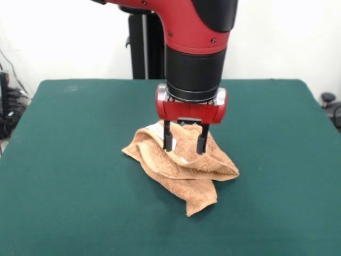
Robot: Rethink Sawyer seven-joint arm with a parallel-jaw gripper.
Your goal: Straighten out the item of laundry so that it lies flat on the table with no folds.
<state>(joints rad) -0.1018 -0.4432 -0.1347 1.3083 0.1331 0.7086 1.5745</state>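
Note:
The orange-tan terry towel lies crumpled in a folded heap near the middle of the dark green table. One corner points toward the near edge and a bit of white label shows at its top, by my gripper's fingers. My gripper hangs straight down over the top of the heap. Its two black fingers stand apart, open, with their tips at or just above the cloth. Nothing is held between them.
The black pedestal stands behind the table's far edge. Dark equipment and cables sit off the table's left side, and a dark object off its right side.

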